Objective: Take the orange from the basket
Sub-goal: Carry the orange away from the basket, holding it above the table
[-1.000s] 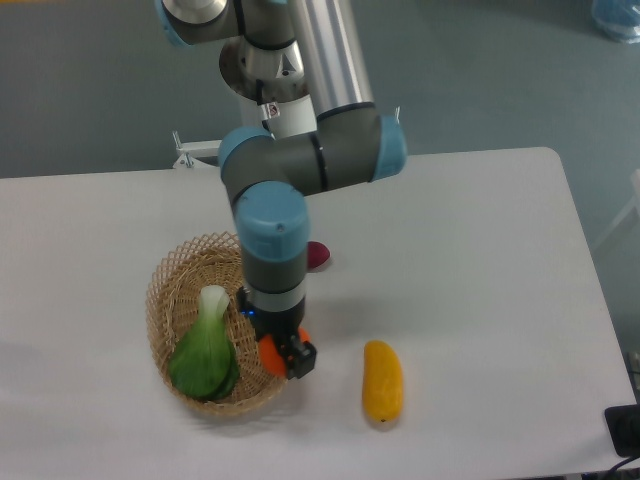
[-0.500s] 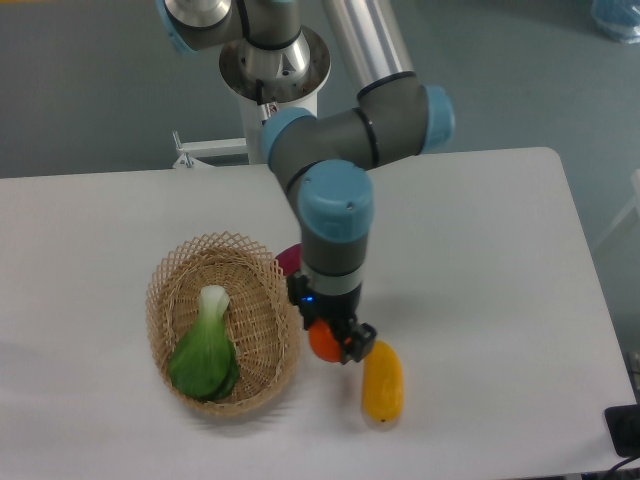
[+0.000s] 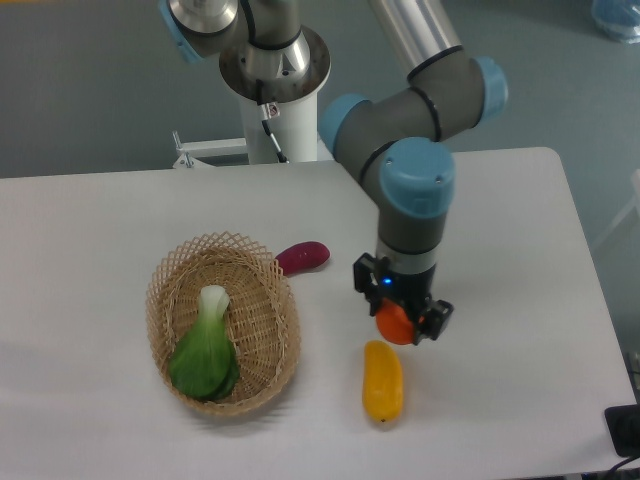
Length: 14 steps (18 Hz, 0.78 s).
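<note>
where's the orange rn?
The orange is held in the gripper, out of the basket and to its right, just above the elongated yellow fruit on the table.

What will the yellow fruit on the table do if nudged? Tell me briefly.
The yellow fruit is elongated with rounded ends and lies flat on the table, so a sideways nudge would probably roll it, while an end push would more likely slide or spin it. Its skin looks smooth, so it may be slippery. It seems stiff, holding its shape.
</note>
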Tool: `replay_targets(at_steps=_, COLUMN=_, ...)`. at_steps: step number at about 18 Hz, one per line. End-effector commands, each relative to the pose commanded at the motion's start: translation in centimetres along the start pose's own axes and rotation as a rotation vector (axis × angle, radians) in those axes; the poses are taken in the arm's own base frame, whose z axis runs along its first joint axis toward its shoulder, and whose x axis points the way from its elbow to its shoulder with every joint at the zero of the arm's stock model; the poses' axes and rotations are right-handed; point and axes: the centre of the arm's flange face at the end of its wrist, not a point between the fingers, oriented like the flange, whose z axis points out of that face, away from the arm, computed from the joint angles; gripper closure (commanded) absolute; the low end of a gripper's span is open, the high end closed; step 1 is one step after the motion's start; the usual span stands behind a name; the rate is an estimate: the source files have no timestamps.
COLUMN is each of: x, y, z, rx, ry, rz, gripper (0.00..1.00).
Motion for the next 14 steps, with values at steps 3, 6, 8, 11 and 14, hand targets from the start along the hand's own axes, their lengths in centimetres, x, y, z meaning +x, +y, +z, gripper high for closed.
replay_targets(at_steps=3, x=-0.7, y=0.3, z=0.1, rx=-0.024, ry=-0.017, rz=0.005, gripper=0.28)
replay_targets(at_steps=6, x=-1.2, y=1.1, z=0.6, rx=-0.108, ry=-0.033, rz=0.070, gripper=0.29)
replay_targets(at_steps=8, x=-1.6, y=1.0, z=0.1, rx=-0.103, ry=-0.043, rz=0.069, gripper=0.29)
replay_targets(at_steps=11, x=-2.1, y=1.5, z=0.1, rx=-0.106, ry=-0.046, rz=0.060, gripper=0.30)
replay_targets(at_steps=14, x=-2.0, y=1.5, z=0.3, rx=-0.108, ry=-0.045, rz=0.059, gripper=0.30)
